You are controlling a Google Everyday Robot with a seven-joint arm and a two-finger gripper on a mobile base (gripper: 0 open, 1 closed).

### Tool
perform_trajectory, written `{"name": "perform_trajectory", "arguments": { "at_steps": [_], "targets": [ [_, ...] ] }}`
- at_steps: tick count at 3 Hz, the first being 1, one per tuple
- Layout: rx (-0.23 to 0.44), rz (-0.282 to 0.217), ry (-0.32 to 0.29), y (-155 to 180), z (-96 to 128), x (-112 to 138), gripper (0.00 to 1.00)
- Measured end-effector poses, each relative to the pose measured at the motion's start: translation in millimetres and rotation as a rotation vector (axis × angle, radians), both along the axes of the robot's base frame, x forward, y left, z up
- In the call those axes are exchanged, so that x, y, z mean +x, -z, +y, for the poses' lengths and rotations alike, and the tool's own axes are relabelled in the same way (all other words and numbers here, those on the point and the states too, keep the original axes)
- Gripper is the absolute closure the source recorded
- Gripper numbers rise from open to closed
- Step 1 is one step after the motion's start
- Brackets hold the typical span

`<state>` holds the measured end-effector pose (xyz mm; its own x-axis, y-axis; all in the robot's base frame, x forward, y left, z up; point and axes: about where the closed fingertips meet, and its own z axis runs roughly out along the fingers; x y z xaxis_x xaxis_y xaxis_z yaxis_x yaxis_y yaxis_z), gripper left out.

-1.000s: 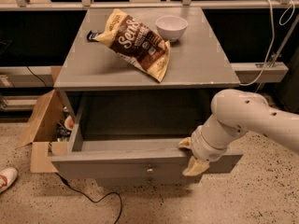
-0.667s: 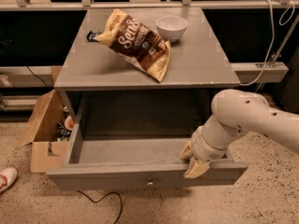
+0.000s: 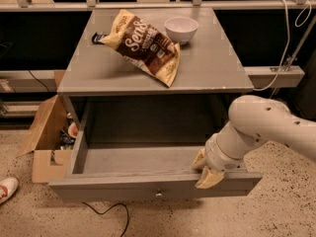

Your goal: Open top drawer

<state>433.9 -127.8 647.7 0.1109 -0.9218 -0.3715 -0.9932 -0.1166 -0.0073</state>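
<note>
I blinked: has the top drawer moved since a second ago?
Yes. The top drawer slid farther out from under the tabletop, toward the camera, with the gripper on its front edge.

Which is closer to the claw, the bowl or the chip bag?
The chip bag. It lies nearer the claw at the top drawer's front; the bowl sits farther back.

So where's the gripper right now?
Camera view, lower right: the gripper is at the front panel of the open top drawer, right of its knob.
</note>
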Motion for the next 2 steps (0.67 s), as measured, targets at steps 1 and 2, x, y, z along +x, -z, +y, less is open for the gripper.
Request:
{"name": "perform_trajectory", "arguments": {
  "at_steps": [1, 2],
  "targets": [
    [0.014, -0.030, 0.007, -12, -9, 1, 0.15],
    [0.056, -0.130, 0.035, -63, -44, 8, 0.00]
  ]
}}
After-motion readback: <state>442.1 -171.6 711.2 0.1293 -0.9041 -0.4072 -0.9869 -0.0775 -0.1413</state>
